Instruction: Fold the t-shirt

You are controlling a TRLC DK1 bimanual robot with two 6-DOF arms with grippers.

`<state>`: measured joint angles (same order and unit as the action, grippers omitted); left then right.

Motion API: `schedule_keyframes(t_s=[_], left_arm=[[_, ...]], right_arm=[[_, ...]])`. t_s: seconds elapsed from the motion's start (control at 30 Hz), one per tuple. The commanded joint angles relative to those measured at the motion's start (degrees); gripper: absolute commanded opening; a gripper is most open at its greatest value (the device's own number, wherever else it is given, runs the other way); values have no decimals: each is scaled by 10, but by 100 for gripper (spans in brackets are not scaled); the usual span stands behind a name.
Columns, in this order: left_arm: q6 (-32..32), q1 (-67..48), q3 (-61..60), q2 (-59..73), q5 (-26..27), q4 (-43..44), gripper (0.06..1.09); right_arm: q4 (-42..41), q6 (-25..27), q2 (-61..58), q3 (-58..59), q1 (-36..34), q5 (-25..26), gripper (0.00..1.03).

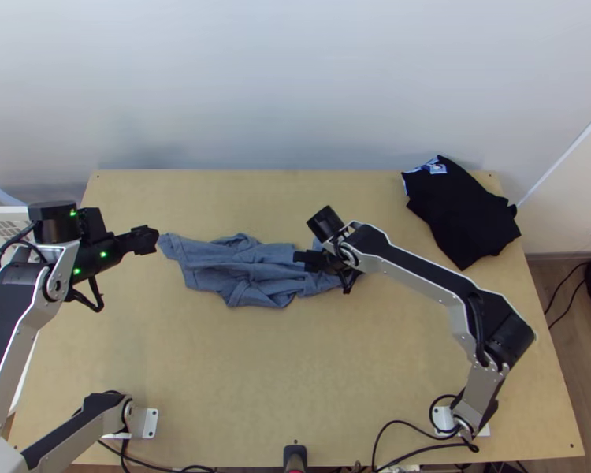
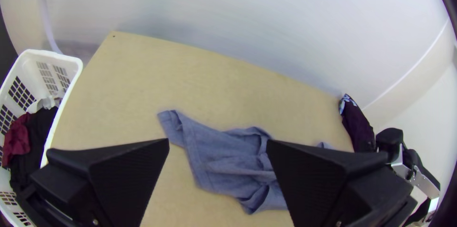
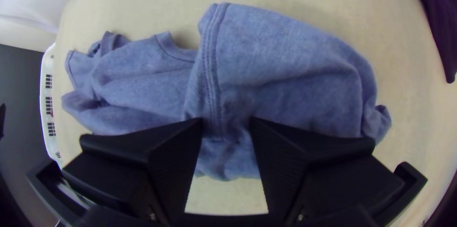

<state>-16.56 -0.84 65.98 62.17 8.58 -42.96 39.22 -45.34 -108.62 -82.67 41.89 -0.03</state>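
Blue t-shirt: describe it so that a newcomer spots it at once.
Start with the light wooden table and look a little beyond its middle, between the left gripper and the right gripper. The blue t-shirt lies there, rumpled and stretched sideways. Its plain blue cloth sets it apart from the black garment at the far right corner.

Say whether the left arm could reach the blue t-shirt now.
Probably yes: the left hand is open near one end of the blue t-shirt, and nothing seems to stand between them.
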Motion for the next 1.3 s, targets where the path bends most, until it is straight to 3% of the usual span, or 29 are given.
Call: schedule_keyframes(t_s=[0.0,0.07,0.33,0.57,0.83,1.27], left_arm=[[-8,4,15,7,6,1,105],[-8,4,15,7,6,1,105],[12,4,5,10,5,2,105],[45,-10,-12,21,6,-10,105],[43,-107,-49,53,6,-3,105],[65,-240,-119,98,6,40,105]], right_arm=[[-15,3,-17,-14,4,7,24],[-34,14,-15,-6,3,31,3],[-37,20,30,14,-3,46,3],[-37,19,145,43,-26,47,3],[-69,20,248,93,-90,47,3],[-91,20,313,150,-149,48,3]])
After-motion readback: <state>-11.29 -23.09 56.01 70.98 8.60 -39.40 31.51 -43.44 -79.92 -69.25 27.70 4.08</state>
